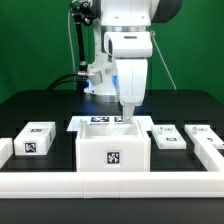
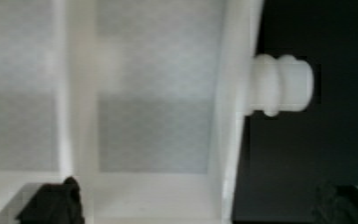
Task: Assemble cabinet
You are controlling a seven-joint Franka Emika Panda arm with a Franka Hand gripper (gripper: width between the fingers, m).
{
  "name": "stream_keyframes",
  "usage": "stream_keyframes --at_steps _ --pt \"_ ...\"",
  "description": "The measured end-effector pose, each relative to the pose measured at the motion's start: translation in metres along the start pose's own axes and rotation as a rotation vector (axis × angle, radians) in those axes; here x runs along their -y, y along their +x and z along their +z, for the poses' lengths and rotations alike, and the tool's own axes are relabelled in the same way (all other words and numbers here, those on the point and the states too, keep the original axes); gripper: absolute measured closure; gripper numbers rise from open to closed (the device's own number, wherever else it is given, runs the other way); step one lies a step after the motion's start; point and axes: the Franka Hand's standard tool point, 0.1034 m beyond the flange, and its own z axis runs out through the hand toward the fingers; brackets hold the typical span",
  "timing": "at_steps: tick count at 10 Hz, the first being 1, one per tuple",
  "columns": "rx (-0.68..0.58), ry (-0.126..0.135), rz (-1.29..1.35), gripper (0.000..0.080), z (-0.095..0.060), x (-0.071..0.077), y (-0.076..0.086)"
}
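Observation:
The cabinet body [image 1: 113,152], a large open-topped white box with a tag on its front, stands at the front middle of the black table. My gripper [image 1: 128,119] hangs straight down over its back right part, just above the rim. In the wrist view the cabinet [image 2: 149,100] fills most of the picture, with a ribbed white knob [image 2: 279,85] sticking out of its side wall. My gripper [image 2: 206,205] is open. One fingertip [image 2: 55,200] is over the box's inside and the other [image 2: 357,205] is over the black table, so the side wall lies between them. Nothing is held.
A white tagged block [image 1: 35,139] lies at the exterior view's left. Two smaller tagged pieces [image 1: 167,137] [image 1: 203,135] lie at its right. The marker board [image 1: 100,121] lies behind the cabinet. A low white border rail [image 1: 110,182] runs along the front.

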Motion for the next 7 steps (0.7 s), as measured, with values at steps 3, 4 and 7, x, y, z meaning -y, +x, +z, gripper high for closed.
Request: stream_keyframes --at_steps 3,4,7 --pt "-0.005 0.034 0.067 0.0150 0.017 0.010 0.003" --pt "-0.009 0.042 0.072 0.0150 0.024 0.012 0.001" --pt "-0.014 0.054 0.077 0.0150 0.035 0.015 0.001"
